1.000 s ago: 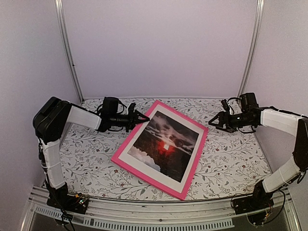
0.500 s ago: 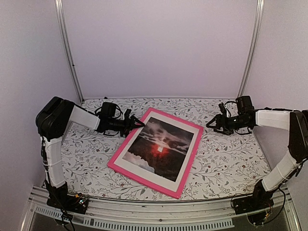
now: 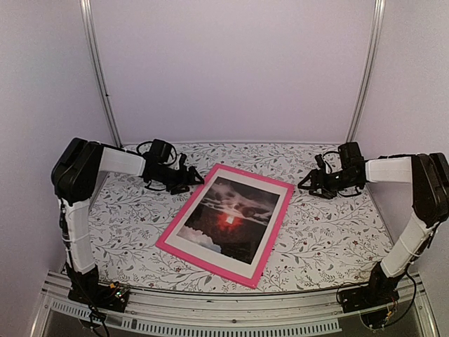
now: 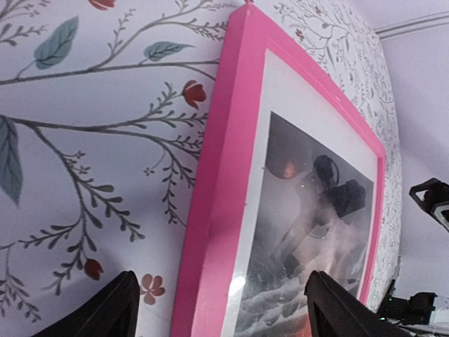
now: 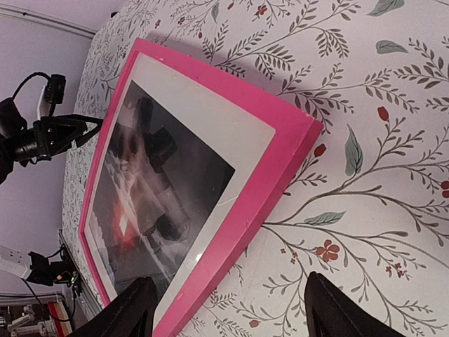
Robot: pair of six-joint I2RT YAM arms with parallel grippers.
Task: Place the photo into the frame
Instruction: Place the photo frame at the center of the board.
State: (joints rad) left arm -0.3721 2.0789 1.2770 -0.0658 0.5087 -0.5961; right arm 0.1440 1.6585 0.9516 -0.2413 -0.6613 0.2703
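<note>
The pink frame (image 3: 188, 205) lies flat in the middle of the table. The photo (image 3: 228, 217), dark with a red sun, sits inside it under a white mat (image 3: 272, 207). My left gripper (image 3: 197, 182) is open just off the frame's far-left rail. In the left wrist view that rail (image 4: 224, 182) and the photo (image 4: 316, 210) show between the spread fingers (image 4: 112, 312), with nothing held. My right gripper (image 3: 303, 185) is open beside the far-right corner. In the right wrist view the frame (image 5: 259, 189) and photo (image 5: 154, 189) lie ahead of the gripper (image 5: 228, 309).
A floral cloth (image 3: 330, 232) covers the table. Pale walls close in on three sides, with metal posts (image 3: 98, 70) at the back corners. A metal rail (image 3: 231, 309) runs along the near edge between the arm bases.
My left gripper has opened, let go of the frame's far-left edge and drawn back to the left. The frame has settled flat and slightly nearer. My right gripper came down a little.
</note>
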